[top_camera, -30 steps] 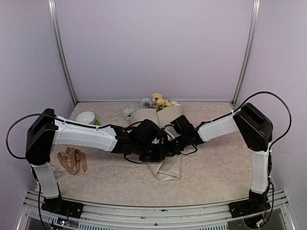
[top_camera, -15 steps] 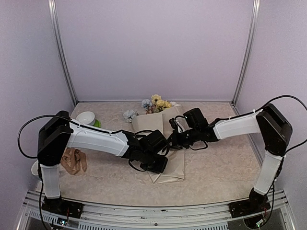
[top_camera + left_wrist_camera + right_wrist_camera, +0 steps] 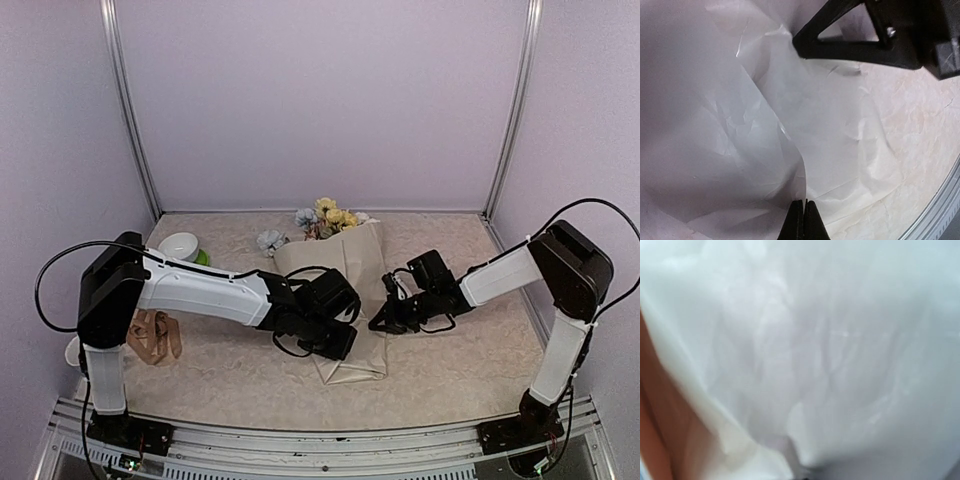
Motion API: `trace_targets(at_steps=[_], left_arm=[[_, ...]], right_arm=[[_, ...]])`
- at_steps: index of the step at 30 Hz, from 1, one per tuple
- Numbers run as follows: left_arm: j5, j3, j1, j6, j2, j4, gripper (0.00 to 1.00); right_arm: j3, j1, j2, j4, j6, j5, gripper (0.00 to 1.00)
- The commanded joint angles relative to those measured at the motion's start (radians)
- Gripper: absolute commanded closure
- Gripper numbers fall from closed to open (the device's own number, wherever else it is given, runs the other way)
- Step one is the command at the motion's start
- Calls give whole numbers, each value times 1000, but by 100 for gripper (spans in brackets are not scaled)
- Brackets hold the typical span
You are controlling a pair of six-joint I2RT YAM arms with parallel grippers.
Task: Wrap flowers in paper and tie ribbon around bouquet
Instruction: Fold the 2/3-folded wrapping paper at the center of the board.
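Near the left edge of the tabletop (image 3: 450,370) the tan ribbon (image 3: 150,335) lies in a loose heap, untied and well apart from everything else. A white bowl (image 3: 178,245) sits beyond it, toward the far left corner. The left arm reaches across to the middle, where the beige paper (image 3: 350,290) lies folded lengthwise over the flowers (image 3: 325,215). Only the blooms show, blue, pink, white and yellow, poking out of the end nearest the far edge. The left fingers (image 3: 797,225) are clenched tight, and a raised crease of the paper runs straight into their tips, so they pinch the sheet near its near end. The paper's right flap stands lifted and crinkled. At its right edge the right fingers (image 3: 850,49) are clenched too, their tips on the sheet's border. The right wrist view is filled by blurred pale paper gathering toward them, so they grip that edge.
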Motion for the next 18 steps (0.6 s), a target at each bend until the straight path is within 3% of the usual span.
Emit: trace_targets(at_steps=[1,12,18], left_arm=[[-18,79,-3,42,-19,4,100],[96,191,-24,59,78,-4,100],[161,220,-23,82,175,-139,100]], right_arm=[[-30,39,75,60,35,-2,100],[-84,62,49,159,107,7,100],[-88,62,5,173,125,9,100]])
